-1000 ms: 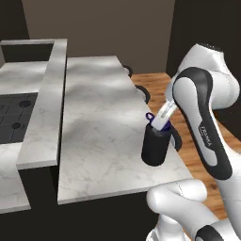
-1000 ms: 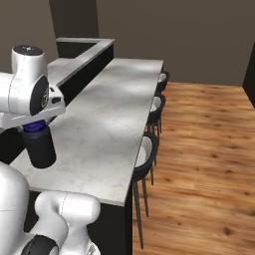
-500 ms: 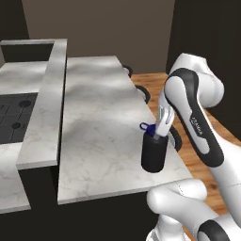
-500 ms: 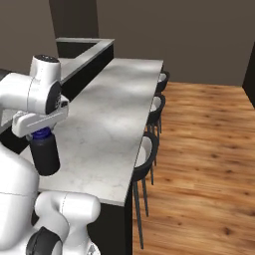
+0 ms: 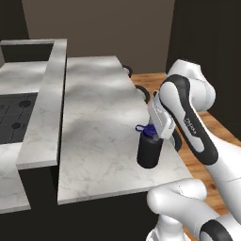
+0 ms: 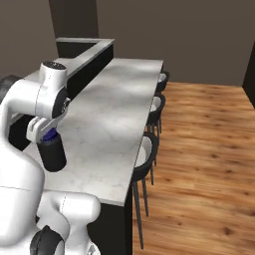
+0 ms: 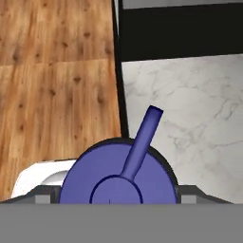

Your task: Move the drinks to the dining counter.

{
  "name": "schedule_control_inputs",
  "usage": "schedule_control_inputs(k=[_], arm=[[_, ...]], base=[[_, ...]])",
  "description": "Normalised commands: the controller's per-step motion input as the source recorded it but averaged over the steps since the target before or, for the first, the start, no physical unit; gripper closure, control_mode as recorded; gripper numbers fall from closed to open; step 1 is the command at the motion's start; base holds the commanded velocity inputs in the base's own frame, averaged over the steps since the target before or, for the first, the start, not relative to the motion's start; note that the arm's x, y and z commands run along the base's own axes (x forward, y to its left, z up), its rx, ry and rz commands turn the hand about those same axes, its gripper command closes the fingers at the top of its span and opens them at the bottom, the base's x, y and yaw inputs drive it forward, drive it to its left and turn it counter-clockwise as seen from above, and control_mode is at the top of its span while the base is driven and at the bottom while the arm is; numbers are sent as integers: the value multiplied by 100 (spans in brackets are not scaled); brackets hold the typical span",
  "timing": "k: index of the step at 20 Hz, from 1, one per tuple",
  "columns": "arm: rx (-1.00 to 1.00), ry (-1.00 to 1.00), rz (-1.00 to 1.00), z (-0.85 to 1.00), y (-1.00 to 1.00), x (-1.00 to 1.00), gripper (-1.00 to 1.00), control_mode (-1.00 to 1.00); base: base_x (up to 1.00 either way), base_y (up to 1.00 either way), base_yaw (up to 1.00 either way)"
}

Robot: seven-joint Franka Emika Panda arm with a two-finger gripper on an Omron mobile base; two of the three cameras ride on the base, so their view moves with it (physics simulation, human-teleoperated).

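A wide black bottle (image 5: 149, 154) with a blue cap and a blue loop handle hangs in my gripper by the near edge of the dining counter (image 5: 96, 106). Its base is still above the marble. My gripper (image 5: 150, 133) comes down from above, shut on the bottle at the cap. From the right base view the bottle (image 6: 52, 155) hangs under the gripper (image 6: 47, 135) near the counter's (image 6: 117, 109) near end. The hand view looks straight down on the blue cap (image 7: 118, 182) between my fingertips, with marble (image 7: 190, 104) to its right.
A higher marble ledge (image 5: 46, 101) runs along the counter's left side, with a dark cooktop (image 5: 13, 113) beyond it. Black round stools (image 6: 148, 149) line the counter's right edge above a wooden floor (image 6: 209, 149). The counter edge lies close to the bottle.
My gripper has come down and toward the counter's near end, carrying the black bottle with it. The bottle now hangs lower, still above the marble surface.
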Motion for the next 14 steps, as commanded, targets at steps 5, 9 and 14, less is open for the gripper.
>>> schedule_control_inputs(k=[5,9,14], arm=[[3,-3,23,-4,9,37,100,-100],[6,3,18,-8,25,46,100,-100],[6,3,12,-15,42,46,100,-100]], base=[[0,0,0],[0,0,0],[0,0,0]])
